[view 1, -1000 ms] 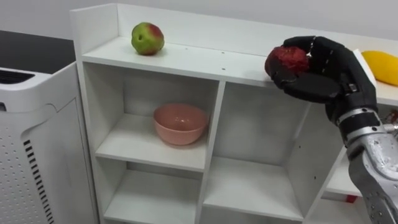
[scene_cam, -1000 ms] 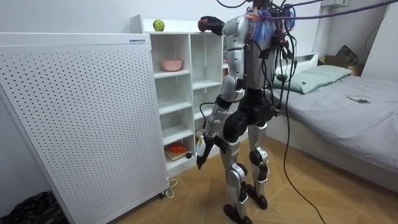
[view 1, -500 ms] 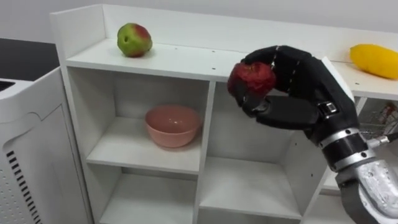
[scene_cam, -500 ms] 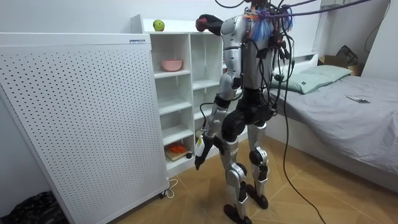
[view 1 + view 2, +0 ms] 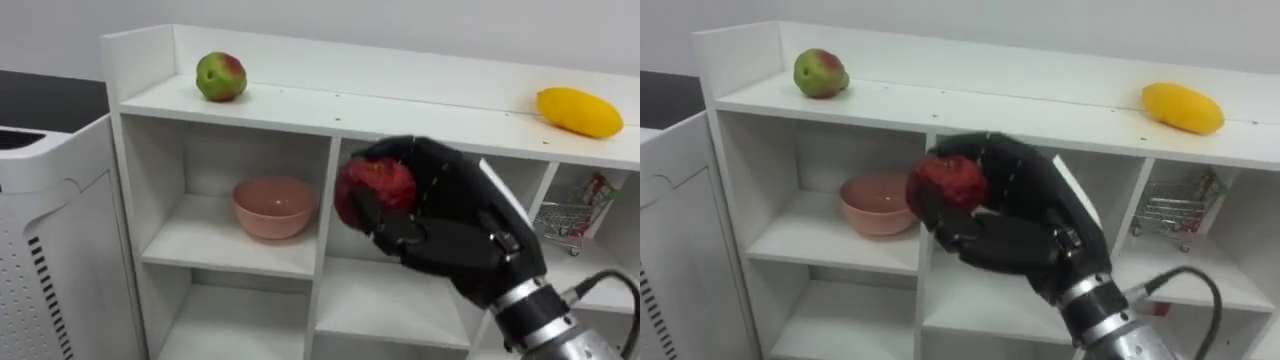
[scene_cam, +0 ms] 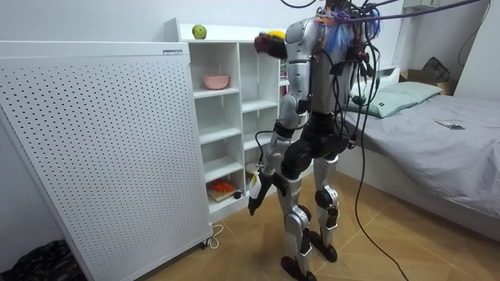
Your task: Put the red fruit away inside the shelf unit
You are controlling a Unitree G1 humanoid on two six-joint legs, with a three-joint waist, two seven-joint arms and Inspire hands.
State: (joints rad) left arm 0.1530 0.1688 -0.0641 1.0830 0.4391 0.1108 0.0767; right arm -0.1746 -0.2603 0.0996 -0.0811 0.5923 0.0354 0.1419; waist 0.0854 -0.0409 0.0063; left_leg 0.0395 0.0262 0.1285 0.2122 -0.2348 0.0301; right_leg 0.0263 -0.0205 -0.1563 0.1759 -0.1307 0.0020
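Broadly, standing close before the white closet (image 5: 400, 105), with a perforated white panel (image 6: 101, 148) on the room view's left and a bed (image 6: 437, 133) on its right. Raised in front of the middle divider, right hand (image 5: 450, 240), curled shut round its load. Low by the hip in the room view, left hand (image 6: 252, 197), idle, grip impossible to tell. In the upper left compartment, a pink bowl (image 5: 273, 207). Up on the top board, a yellow fruit (image 5: 578, 110) toward the right and a green-red apple (image 5: 221, 77) well apart near the left end. Last, that load: a dark red fruit (image 5: 375, 190), held in the air just under the top board, touching no shelf. Probably mid-carry toward a resting place, perhaps the bowl or the bare stretch of board between the 2 fruits above. To do it well: keep the clasp firm while travelling, clear the board's front edge and the divider, lower onto a flat spot, then loosen slowly and watch for rolling before drawing back.
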